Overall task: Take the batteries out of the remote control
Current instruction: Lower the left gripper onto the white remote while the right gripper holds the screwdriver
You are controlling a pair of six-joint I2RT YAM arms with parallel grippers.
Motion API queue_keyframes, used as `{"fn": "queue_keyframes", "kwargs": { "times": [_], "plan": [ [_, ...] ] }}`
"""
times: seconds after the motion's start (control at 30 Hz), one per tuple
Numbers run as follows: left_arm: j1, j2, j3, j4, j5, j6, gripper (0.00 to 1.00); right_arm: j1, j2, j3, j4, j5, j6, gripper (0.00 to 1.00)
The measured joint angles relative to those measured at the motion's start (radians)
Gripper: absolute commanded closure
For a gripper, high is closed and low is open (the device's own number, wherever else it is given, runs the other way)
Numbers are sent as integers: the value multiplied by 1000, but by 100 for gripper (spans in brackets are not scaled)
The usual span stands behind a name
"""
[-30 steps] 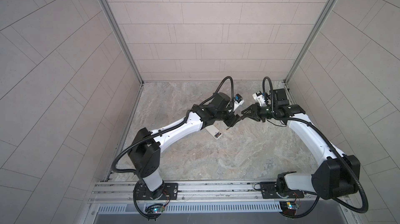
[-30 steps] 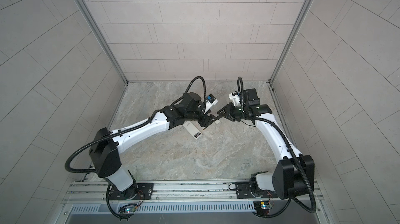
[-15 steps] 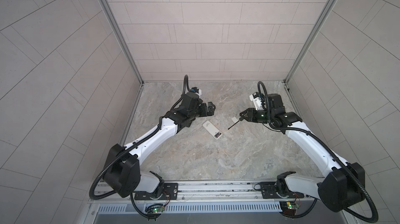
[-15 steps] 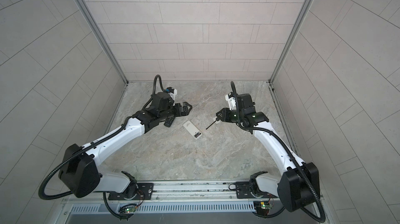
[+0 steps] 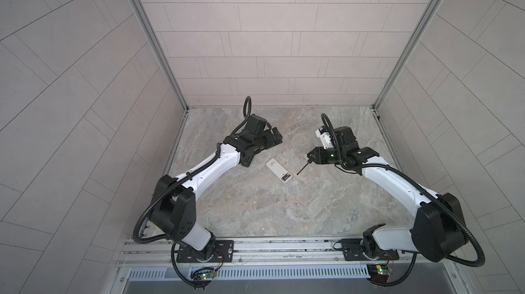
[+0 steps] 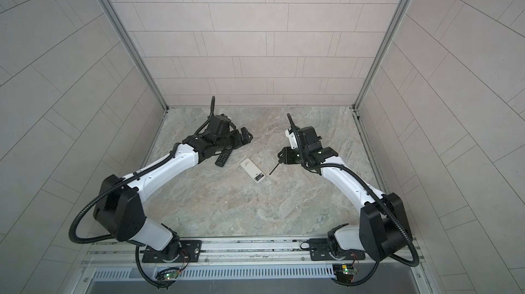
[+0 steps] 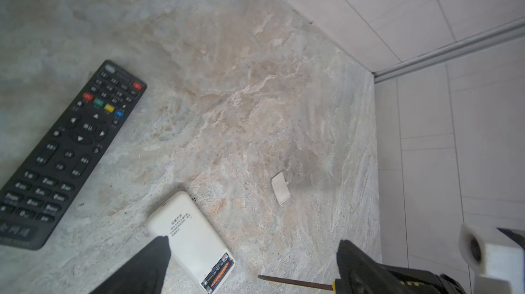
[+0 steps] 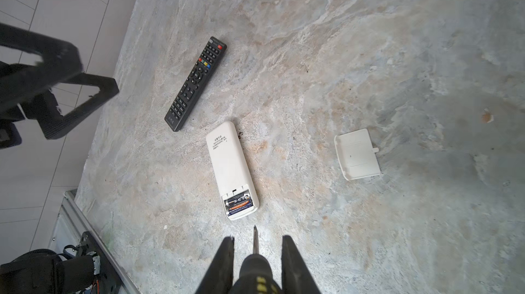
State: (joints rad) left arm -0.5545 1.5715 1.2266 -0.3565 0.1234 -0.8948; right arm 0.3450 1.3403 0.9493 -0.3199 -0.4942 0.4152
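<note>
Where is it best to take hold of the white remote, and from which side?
Grip the white remote across its narrow width at mid-body, coming down from above. It lies flat, back up, both long sides free; that leaves the open compartment with the batteries at one end uncovered.

Black remote (image 5: 248,161) mostly under left arm (image 5: 211,169), screwdriver handle (image 8: 256,277) cropped
</note>
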Motion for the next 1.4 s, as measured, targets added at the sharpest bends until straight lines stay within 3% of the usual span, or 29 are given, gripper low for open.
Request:
{"fn": "queue_keyframes", "kwargs": {
  "times": [0.3, 0.67, 1.0, 1.4],
  "plan": [
    [-89, 213, 180, -323, -50, -218, 9, 28, 0, -9, 61, 40, -51, 80],
    [-137, 454, 375, -505, -16, -363, 14, 28, 21, -8, 69, 58, -95, 80],
    [-137, 563, 453, -557, -6, -368, 22, 28, 29, -8, 74, 58, -108, 81],
    [-112, 615, 457, -550, 45, -285, 35, 28, 35, -21, 96, 58, -107, 82]
  ]
}}
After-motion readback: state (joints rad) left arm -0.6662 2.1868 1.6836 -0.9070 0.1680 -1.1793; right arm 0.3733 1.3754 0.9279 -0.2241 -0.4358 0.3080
